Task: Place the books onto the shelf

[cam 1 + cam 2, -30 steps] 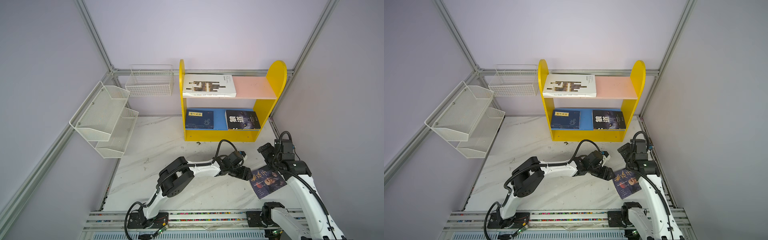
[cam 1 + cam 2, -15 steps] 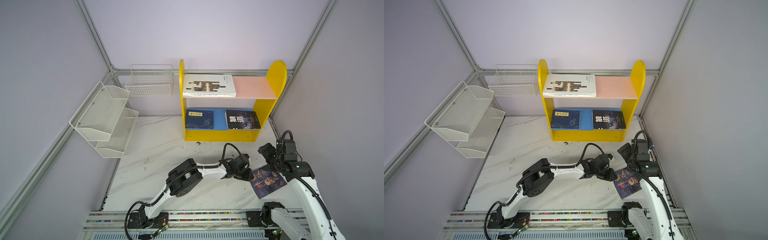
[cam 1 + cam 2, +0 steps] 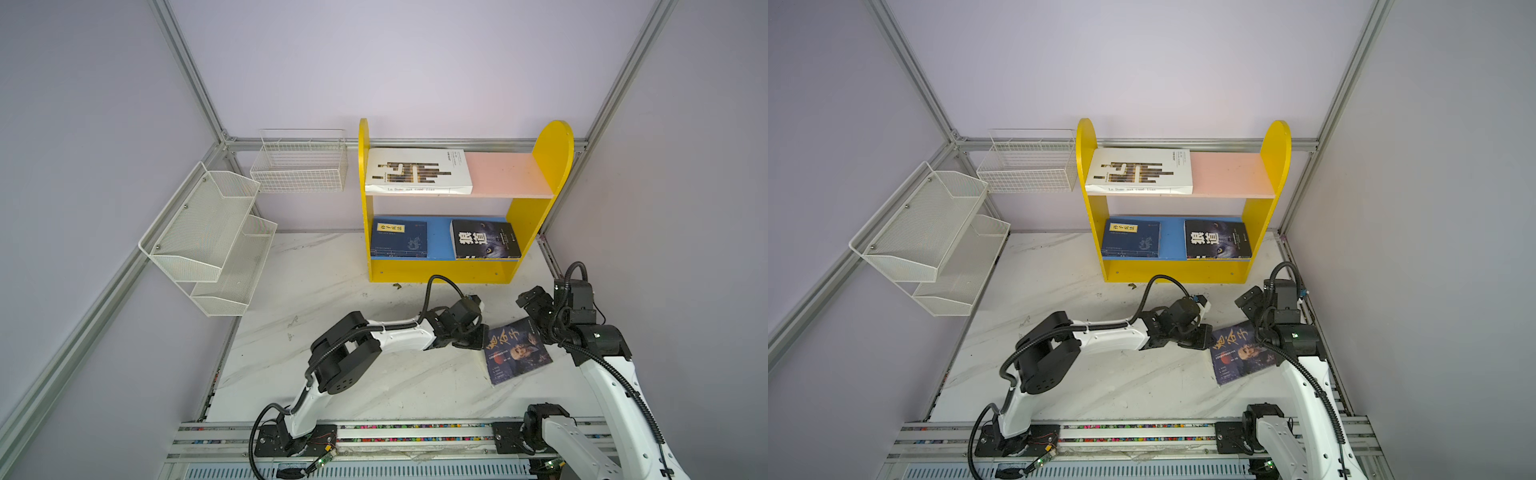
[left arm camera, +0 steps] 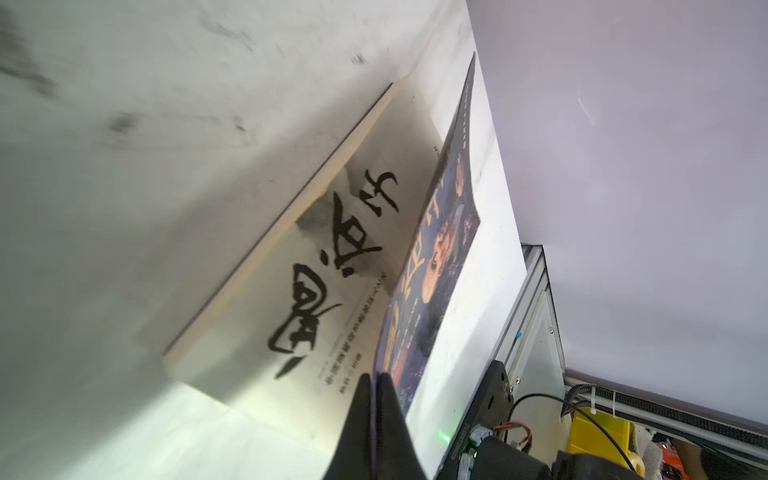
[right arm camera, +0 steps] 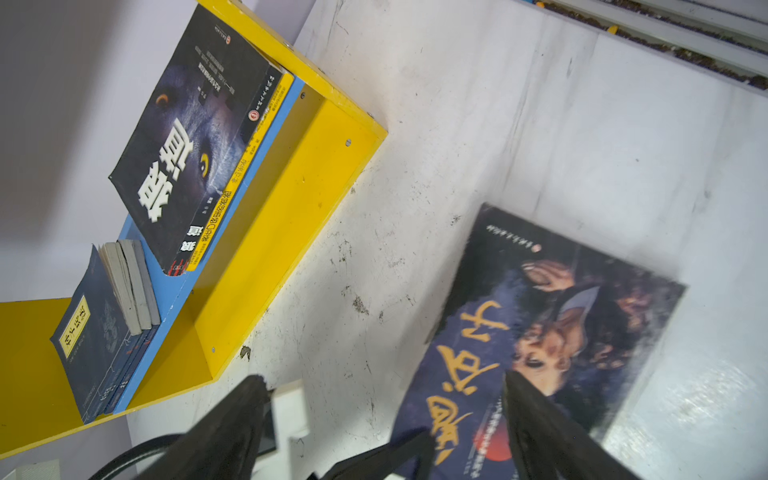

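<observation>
A dark-blue book with a face (image 3: 517, 351) (image 3: 1241, 353) lies on the marble table at the front right. My left gripper (image 3: 477, 337) (image 3: 1200, 338) (image 4: 376, 379) is shut on the edge of its front cover (image 4: 440, 249), which stands lifted off the title page (image 4: 332, 270). My right gripper (image 3: 534, 305) (image 5: 384, 380) hovers open over the book's far side (image 5: 561, 324). On the yellow shelf (image 3: 552, 158) (image 5: 291, 174), a white book (image 3: 417, 170) lies on the pink board. Navy books (image 3: 399, 239) (image 5: 108, 332) and a black book (image 3: 484, 239) (image 5: 191, 137) lie on the blue board.
A white mesh rack (image 3: 208, 237) and a wire basket (image 3: 299, 166) hang on the walls at the left. The right wall stands close behind my right arm. A metal rail (image 3: 415, 432) runs along the table's front edge.
My left gripper has stayed at the book's near edge and closed on its cover. The right arm has hardly moved and stays open.
</observation>
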